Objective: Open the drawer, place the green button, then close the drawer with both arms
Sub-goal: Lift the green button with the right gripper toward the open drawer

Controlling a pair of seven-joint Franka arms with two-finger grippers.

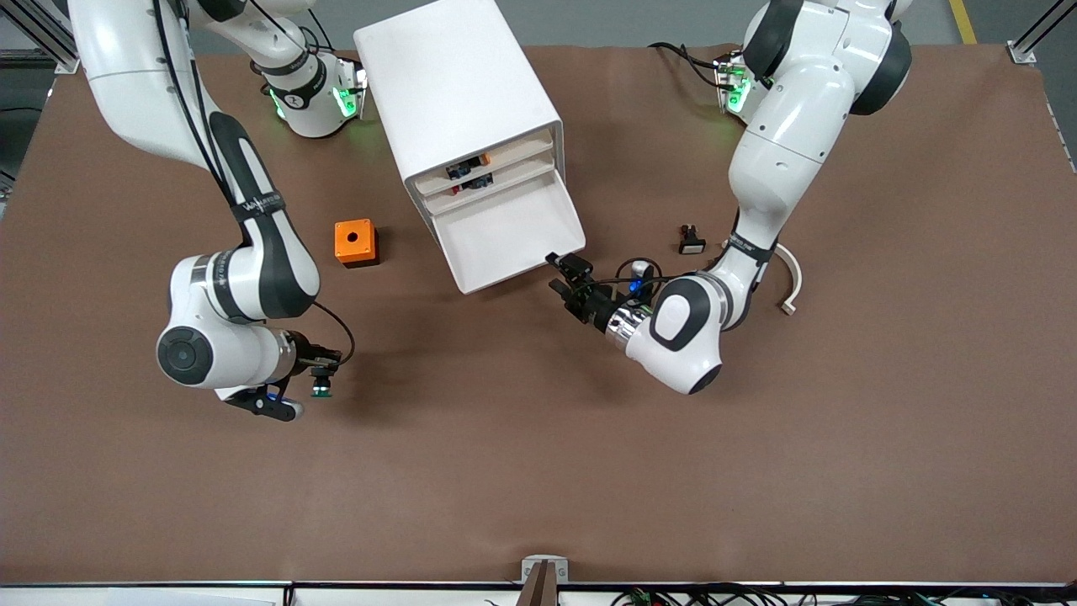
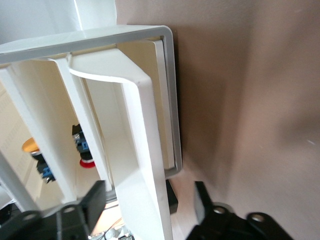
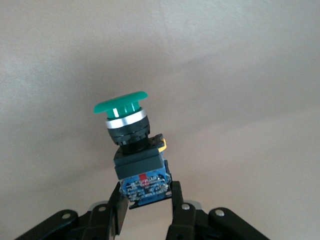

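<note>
**Drawer pulled out, button held over the table**

The tall white rounded plastic cabinet [image 1: 458, 93] lies with its front toward the camera across the table, and the shallow wide white tray drawer [image 1: 505, 236], third in the stack, is pulled out. Two upper drawers [image 1: 488, 172] show small orange and blue parts.

The left arm's black two-finger gripper [image 1: 565, 273] sits at the drawer's front corner, about five o'clock from the cabinet. In the left wrist view its fingers [image 2: 87, 207] stand apart on either side of the drawer's front lip, not pinching it.

The right arm's black two-finger gripper [image 1: 324, 370] hangs over bare brown table at roughly eight o'clock from the cabinet. It is clamped on the tiny push button with a round green cap and black-and-blue body [image 3: 132, 150], gripping the blue base, cap pointing away from the fingers.

An orange cube with a round hole [image 1: 355, 242] rests at about nine o'clock from the open drawer. A small black part with a white face [image 1: 691, 241] lies at three o'clock.
</note>
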